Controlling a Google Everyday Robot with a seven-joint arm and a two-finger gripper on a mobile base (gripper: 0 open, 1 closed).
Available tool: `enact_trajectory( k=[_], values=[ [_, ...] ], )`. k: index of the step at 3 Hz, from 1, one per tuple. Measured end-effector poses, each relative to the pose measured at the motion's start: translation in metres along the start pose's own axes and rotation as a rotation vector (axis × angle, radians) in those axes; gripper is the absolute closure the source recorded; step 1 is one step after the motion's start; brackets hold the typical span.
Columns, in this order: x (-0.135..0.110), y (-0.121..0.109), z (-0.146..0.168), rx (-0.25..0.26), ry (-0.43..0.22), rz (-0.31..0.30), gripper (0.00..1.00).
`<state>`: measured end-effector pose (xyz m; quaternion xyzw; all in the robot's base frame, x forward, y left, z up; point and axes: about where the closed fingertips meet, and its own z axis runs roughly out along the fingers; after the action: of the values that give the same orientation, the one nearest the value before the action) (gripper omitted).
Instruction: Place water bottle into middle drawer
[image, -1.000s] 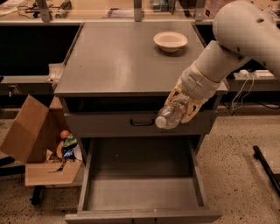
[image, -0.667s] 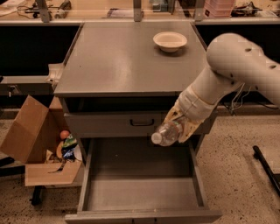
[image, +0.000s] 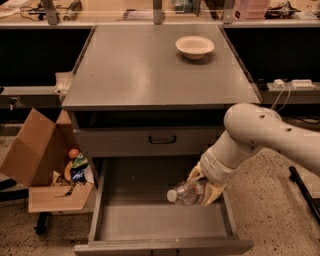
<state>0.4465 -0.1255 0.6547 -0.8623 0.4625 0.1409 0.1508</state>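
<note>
Clear water bottle (image: 186, 193): ribbed plastic, glossy, with a white cap. The gripper (image: 201, 190) sits low over the right side of the middle drawer (image: 150, 222) and clasps the bottle. Its fingers (image: 215, 192) are yellowish, matt and rubbery-looking. Robot arm (image: 270, 131): smooth cream plastic shell with a slight sheen. Drawer box: grey metal, matt. Grey table (image: 145, 70) top: smooth, with a dull sheen. Cream bowl (image: 194, 46): matt. Brown cardboard box (image: 32, 150): rough. The ground (image: 280, 210) is speckled and stone-like.

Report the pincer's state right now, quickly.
Pincer: closed, holding the water bottle sideways at the right side of the open middle drawer.
</note>
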Motion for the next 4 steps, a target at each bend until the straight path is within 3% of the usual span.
enact_trajectory(
  k=[1,2,3,4],
  values=[
    [0.016,0.028,0.062,-0.014,-0.052,0.110,1.00],
    [0.016,0.028,0.062,-0.014,-0.052,0.110,1.00],
    [0.042,0.029,0.082,-0.016,-0.034,0.166,1.00],
    [0.085,0.028,0.118,-0.029,-0.018,0.259,1.00]
  ],
)
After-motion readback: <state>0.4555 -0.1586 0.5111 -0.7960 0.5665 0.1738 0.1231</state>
